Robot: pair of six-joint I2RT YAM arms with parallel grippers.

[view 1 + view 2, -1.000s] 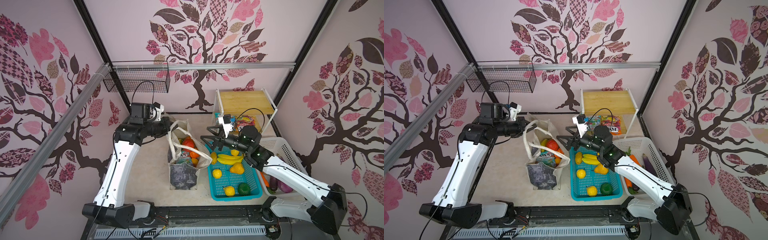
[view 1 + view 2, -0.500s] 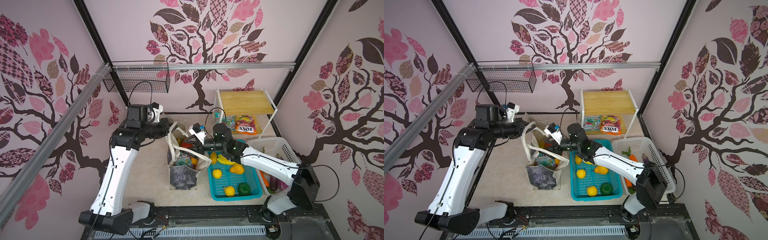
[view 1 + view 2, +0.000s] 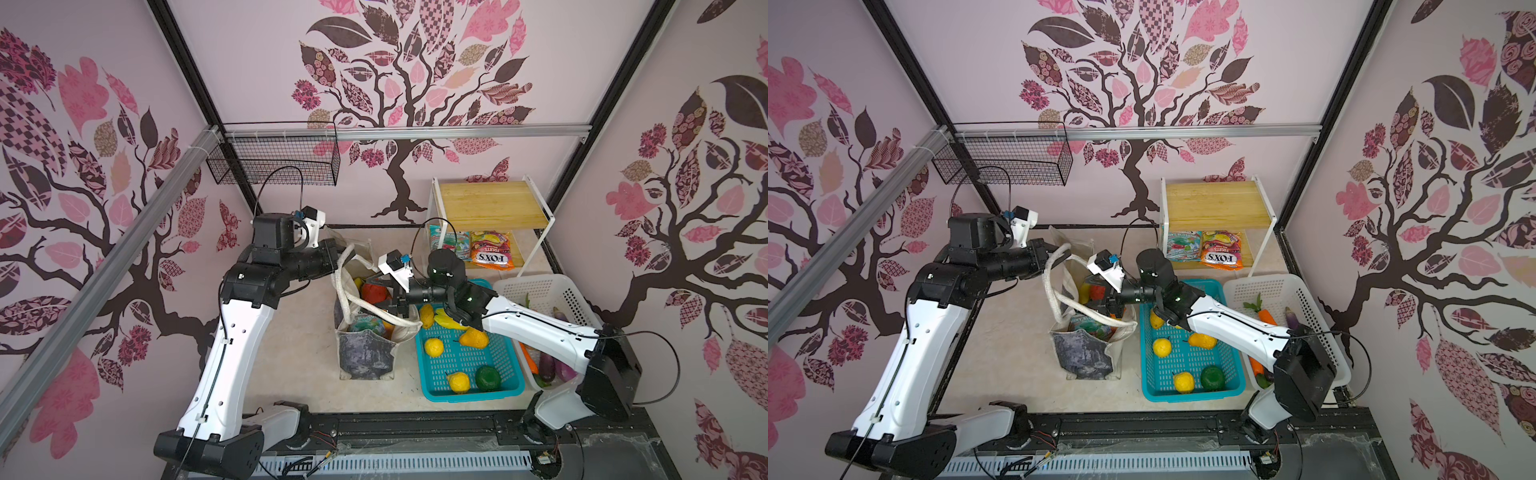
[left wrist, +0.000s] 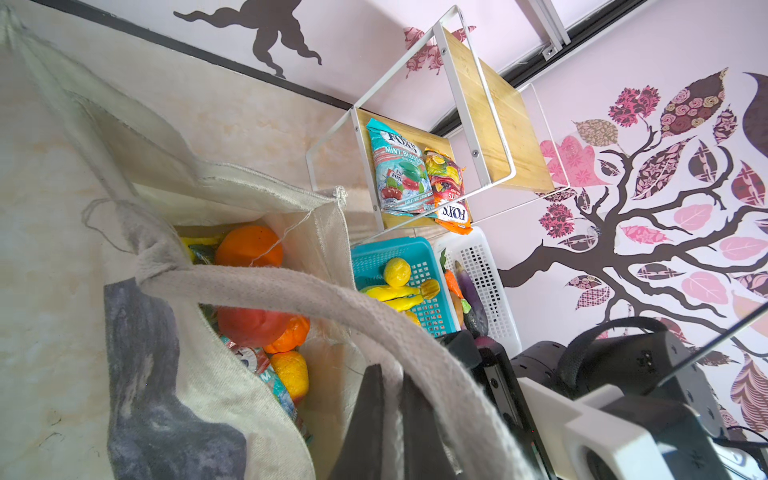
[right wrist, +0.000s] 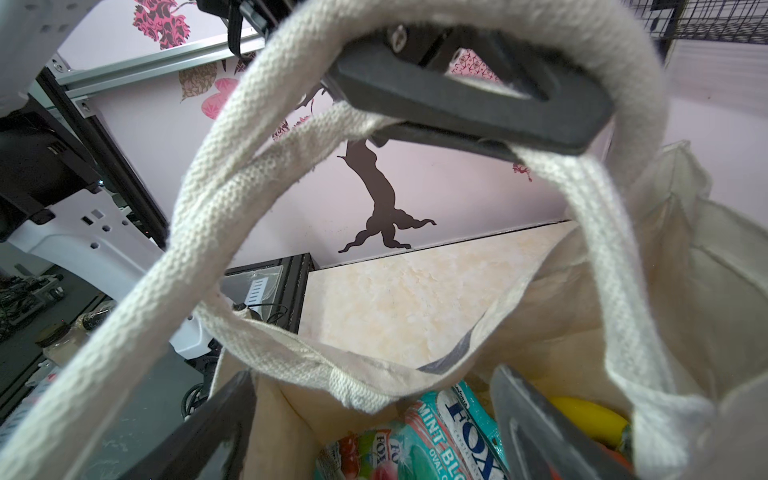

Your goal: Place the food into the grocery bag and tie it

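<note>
The grocery bag (image 3: pixel 365 353) stood open on the table (image 3: pixel 291 357), just beside the teal basket (image 3: pixel 471 395). The left gripper (image 4: pixel 390 376) pinched its strap handle (image 4: pixel 311 295) tight. The right gripper (image 5: pixel 370 374) hung with fingers spread wide over a teal FOX'S packet (image 5: pixel 453 432) inside the bag.

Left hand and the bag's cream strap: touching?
Touching. The right wrist view shows the left hand shut on the cream strap, with the webbing pinched between its fingers.
</note>
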